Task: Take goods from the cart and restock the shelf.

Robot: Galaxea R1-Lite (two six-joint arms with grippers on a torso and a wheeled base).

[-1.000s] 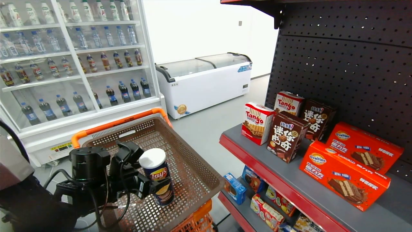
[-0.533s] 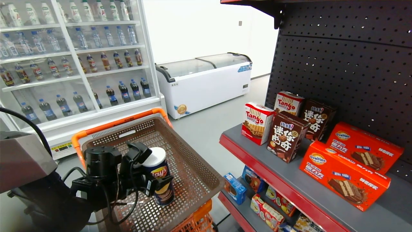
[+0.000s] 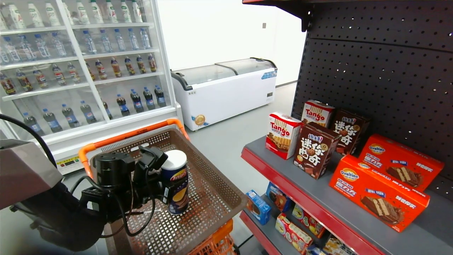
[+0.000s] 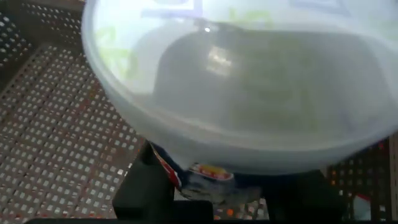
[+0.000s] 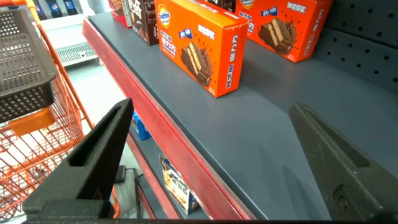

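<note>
Chip can (image 3: 176, 184) dark blue with yellow and red print, white lid. Cart basket (image 3: 212, 191) brown, perforated grid. Cart handle (image 3: 127, 136) orange. Shelf (image 3: 318, 191) grey, red edge. Pegboard (image 3: 371, 71) black, dotted holes. Orange boxes (image 3: 377, 193), brown boxes (image 3: 315, 148), red-and-white boxes (image 3: 283, 134).

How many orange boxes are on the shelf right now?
2. The front orange box lies near the edge of the shelf; the rear orange box lies just behind it, nearer the pegboard. More may be hidden past the view's right edge.
</note>
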